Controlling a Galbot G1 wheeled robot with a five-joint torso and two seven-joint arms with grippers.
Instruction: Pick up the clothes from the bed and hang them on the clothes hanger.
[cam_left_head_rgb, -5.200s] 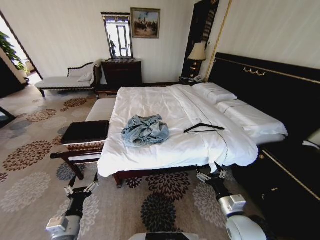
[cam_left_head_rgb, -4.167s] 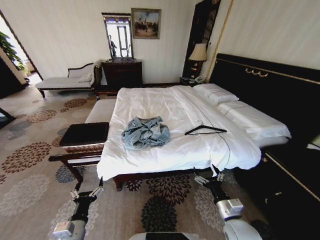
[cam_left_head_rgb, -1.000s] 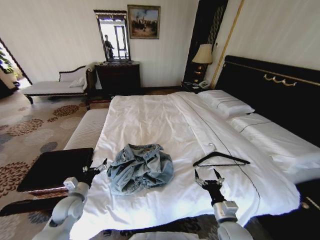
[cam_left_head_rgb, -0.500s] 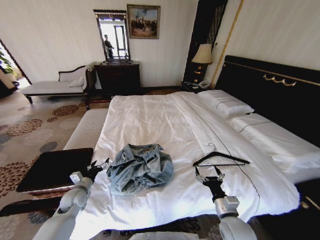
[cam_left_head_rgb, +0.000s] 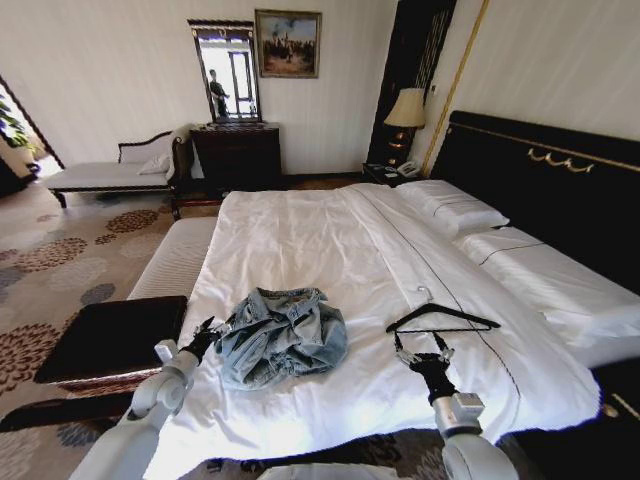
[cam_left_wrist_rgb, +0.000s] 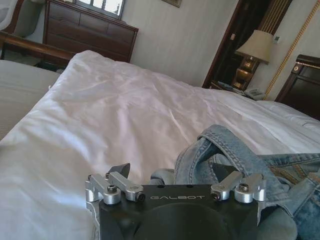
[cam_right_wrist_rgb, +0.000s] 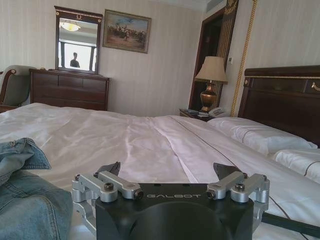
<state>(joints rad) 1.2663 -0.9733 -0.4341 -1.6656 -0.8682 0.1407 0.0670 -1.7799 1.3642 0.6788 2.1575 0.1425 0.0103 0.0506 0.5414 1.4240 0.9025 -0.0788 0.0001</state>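
Our left pincer has moved down to the clothes and our right has barely moved since half a second ago.
Our left pincer (cam_left_head_rgb: 209, 331), jaws wide, touches the crumpled clothes (cam_left_head_rgb: 282, 336); our right pincer (cam_left_head_rgb: 421, 351), also wide, hovers just short of the clothes hanger (cam_left_head_rgb: 441, 319). We risk pinching sheet along with denim. No containers here.
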